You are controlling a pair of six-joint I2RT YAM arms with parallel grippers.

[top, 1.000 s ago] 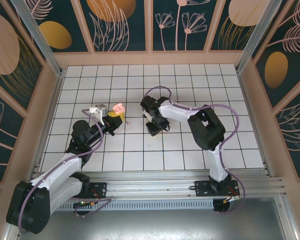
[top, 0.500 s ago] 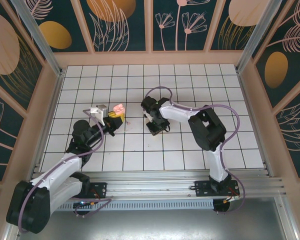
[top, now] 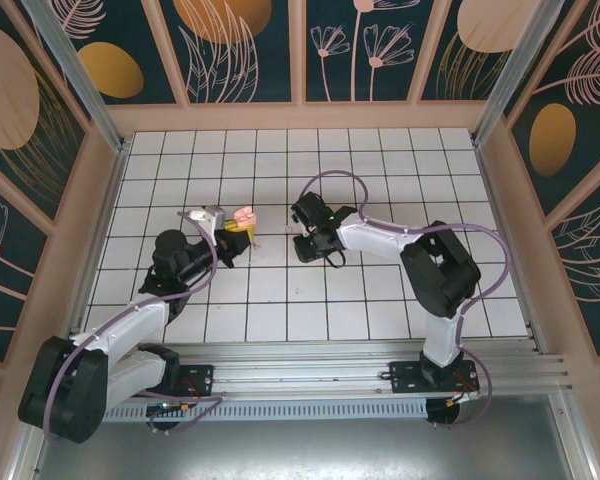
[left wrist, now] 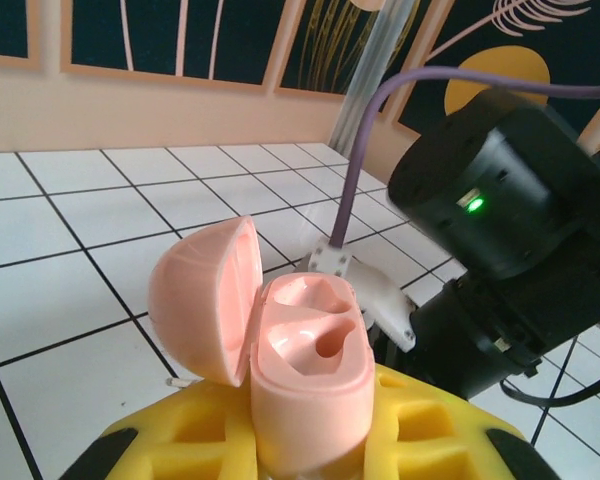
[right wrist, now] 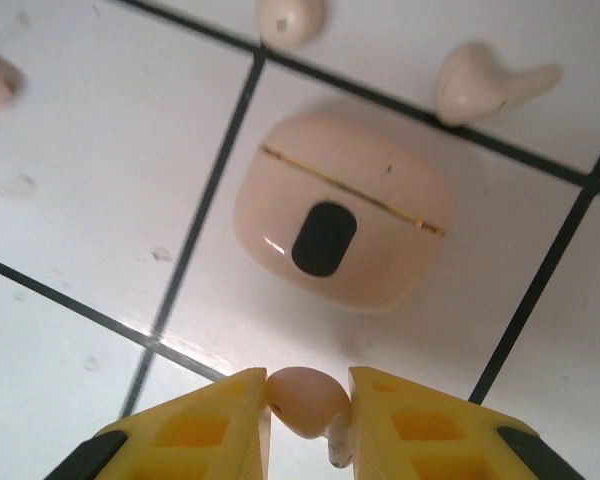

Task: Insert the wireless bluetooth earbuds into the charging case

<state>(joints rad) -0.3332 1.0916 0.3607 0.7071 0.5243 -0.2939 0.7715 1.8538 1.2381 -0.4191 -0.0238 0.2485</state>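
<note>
Now that the right gripper [right wrist: 308, 405] has narrowed its yellow fingers [right wrist: 220, 420] onto one earbud [right wrist: 298, 393], pinching it between the pads, the first insertion can, I judge, begin. Just beyond it on the tiles lies a closed beige piece [right wrist: 340, 235] with a dark centre, then other loose earbuds [right wrist: 495, 80]. The left gripper [left wrist: 308, 450] clamps the charging case [left wrist: 305, 345], its lid open and both wells empty.
</note>
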